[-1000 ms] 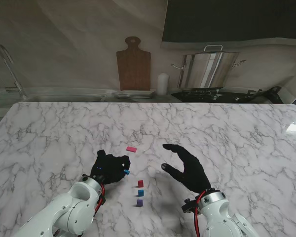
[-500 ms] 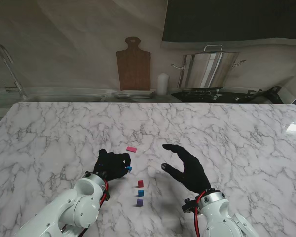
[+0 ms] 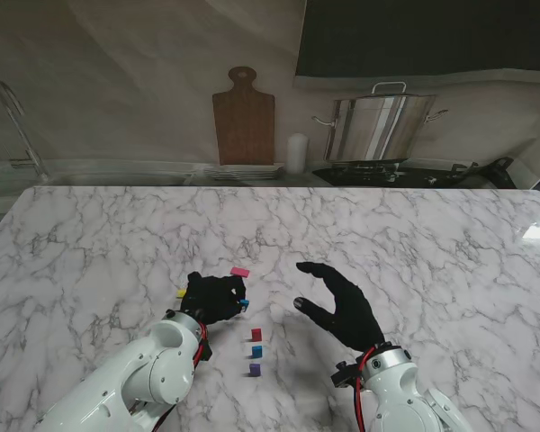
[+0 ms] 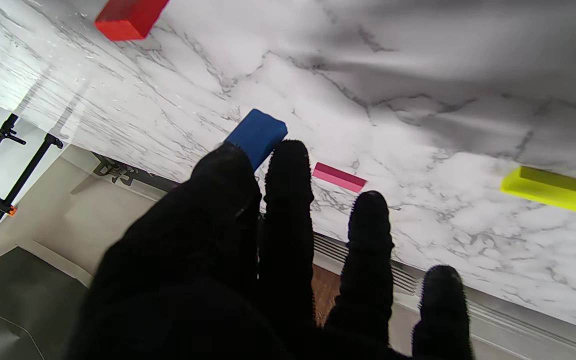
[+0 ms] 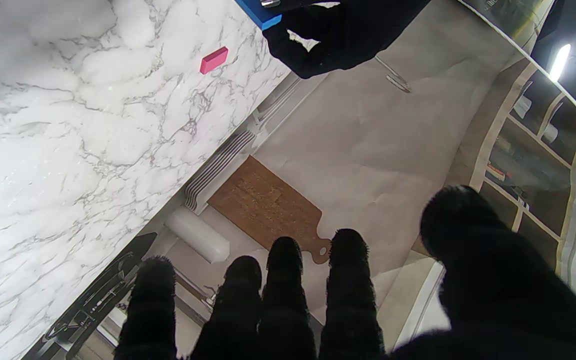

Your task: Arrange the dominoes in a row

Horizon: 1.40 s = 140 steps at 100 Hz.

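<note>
Stand view shows the left hand [image 3: 212, 299] closed on a blue domino [image 3: 244, 304], pinched between thumb and fingertips [image 4: 288, 160]. Just beside this hand lie a yellow domino [image 3: 181, 292] and a pink domino [image 3: 240, 271]. Nearer to me stand red [image 3: 256, 334], blue [image 3: 256, 352] and purple [image 3: 255, 369] dominoes in a row on the tabletop [image 3: 414, 234]. The right hand [image 3: 340, 306] hovers spread, holding nothing.

Marble table [image 3: 414, 243], white with grey veins. Behind its far edge: wooden cutting board [image 3: 243, 115] upright against the wall, stack of plates [image 3: 243, 171] at its foot. White candle [image 3: 295, 153] just right of the board. Steel pot [image 3: 378, 126] with lid on a black stove [image 3: 405, 173], farther right. Metal tap [image 3: 18, 126] at far left. Dark panel [image 3: 423, 36] upper right.
</note>
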Each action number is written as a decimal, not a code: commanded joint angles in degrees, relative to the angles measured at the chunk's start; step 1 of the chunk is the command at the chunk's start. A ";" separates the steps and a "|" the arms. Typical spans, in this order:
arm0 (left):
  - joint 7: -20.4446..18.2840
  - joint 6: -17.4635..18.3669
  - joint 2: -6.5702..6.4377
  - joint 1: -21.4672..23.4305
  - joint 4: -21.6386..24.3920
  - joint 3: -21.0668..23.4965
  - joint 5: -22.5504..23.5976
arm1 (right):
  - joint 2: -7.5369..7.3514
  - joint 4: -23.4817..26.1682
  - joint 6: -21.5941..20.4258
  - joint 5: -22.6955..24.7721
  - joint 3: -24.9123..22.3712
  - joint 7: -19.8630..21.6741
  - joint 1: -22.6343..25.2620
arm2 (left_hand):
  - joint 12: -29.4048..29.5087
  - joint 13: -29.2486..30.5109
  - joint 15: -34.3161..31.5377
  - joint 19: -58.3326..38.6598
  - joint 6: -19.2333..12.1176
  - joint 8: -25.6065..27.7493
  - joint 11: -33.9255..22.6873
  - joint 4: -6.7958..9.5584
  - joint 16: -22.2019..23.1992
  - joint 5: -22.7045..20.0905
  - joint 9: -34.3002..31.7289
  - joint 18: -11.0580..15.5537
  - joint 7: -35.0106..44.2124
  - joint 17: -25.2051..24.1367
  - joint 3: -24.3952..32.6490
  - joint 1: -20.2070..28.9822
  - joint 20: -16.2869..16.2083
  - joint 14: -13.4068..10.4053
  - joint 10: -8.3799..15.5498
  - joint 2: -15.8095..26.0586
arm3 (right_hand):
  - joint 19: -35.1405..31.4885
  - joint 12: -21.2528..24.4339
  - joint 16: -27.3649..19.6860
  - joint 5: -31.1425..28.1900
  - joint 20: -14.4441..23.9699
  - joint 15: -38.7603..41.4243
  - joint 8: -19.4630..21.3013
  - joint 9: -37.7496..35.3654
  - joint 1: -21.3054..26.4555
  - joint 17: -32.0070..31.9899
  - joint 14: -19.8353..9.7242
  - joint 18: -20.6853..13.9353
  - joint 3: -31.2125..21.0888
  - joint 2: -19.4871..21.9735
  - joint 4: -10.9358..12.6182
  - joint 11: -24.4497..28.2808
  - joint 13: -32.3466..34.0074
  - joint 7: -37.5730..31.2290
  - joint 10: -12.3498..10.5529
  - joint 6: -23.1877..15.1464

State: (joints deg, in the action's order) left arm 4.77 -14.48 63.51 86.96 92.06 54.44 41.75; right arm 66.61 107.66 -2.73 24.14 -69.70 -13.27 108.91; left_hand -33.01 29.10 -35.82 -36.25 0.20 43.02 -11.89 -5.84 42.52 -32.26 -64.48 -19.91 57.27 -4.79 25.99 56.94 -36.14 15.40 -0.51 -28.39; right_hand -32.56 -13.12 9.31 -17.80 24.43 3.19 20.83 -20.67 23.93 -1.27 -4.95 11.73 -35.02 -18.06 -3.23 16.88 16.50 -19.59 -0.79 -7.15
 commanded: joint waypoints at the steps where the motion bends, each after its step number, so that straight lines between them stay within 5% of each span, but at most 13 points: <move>1: -0.42 0.08 0.69 -0.68 -1.02 -0.86 -0.41 | 0.03 -0.15 0.36 -0.10 -0.01 0.14 0.13 | 1.04 0.66 0.26 -1.65 -1.91 -1.69 0.86 1.42 -0.49 1.57 -1.23 -0.66 4.84 -0.65 1.84 2.55 -0.60 -1.04 0.84 1.22 | -0.55 -0.38 -0.78 0.75 0.70 -0.43 0.77 0.38 1.52 0.07 -1.05 -0.10 -1.24 1.28 1.34 0.76 1.01 -0.70 -0.23 -0.68; 79: 2.74 0.23 2.84 -5.12 -8.00 -6.34 -7.32 | 0.07 -0.41 0.56 -0.13 -0.09 0.05 -0.04 | 0.89 -1.74 -1.07 -3.40 -0.62 -4.10 -0.98 1.47 0.27 3.90 0.78 -0.14 7.57 -0.81 0.61 3.60 0.77 -1.60 0.11 3.17 | -0.50 -0.38 -0.77 0.72 0.69 -0.42 0.77 0.44 1.47 0.06 -1.04 -0.10 -1.28 1.29 1.33 0.74 1.03 -0.74 -0.15 -0.65; 97: 2.69 -0.07 2.89 -5.03 -7.88 -6.38 -7.63 | 0.07 -0.46 0.56 -0.16 -0.10 0.08 -0.08 | -15.05 -7.97 -4.72 -0.05 -1.91 -3.31 -10.65 2.28 4.95 2.93 7.64 0.09 5.93 -1.01 -3.41 4.76 0.91 0.12 -1.71 4.31 | -0.53 -0.37 -0.77 0.78 0.71 -0.43 0.76 0.45 1.51 0.10 -1.00 0.01 -1.26 1.31 1.34 0.73 1.02 -0.71 -0.24 -0.64; 140: 2.70 -0.03 2.77 -3.37 -6.52 -4.76 -8.06 | 0.08 -0.47 0.58 -0.15 -0.08 0.00 -0.10 | -15.31 -7.77 -5.39 0.93 -0.68 -1.35 -11.55 1.84 5.76 -0.91 6.28 -0.06 1.36 -1.03 -4.64 4.32 -2.07 -0.50 -0.62 3.25 | -0.53 -0.37 -0.68 0.77 0.73 -0.33 0.76 0.46 1.47 0.08 -1.02 -0.08 -1.25 1.29 1.34 0.73 1.17 -0.71 -0.23 -0.61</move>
State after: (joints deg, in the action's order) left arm 8.18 -14.65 66.10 82.98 84.97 49.51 34.10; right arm 66.63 107.35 -2.51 24.05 -69.77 -13.28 108.69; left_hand -48.97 21.93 -40.43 -35.62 -0.01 40.33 -23.95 -5.72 47.51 -30.54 -56.64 -19.91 58.27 -4.83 21.86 59.07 -36.67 15.21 -2.23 -25.73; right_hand -32.56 -13.12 9.31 -17.80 24.43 3.19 20.83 -20.68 23.93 -1.27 -4.95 11.75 -35.02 -18.06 -3.23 16.88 16.51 -19.59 -0.79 -7.15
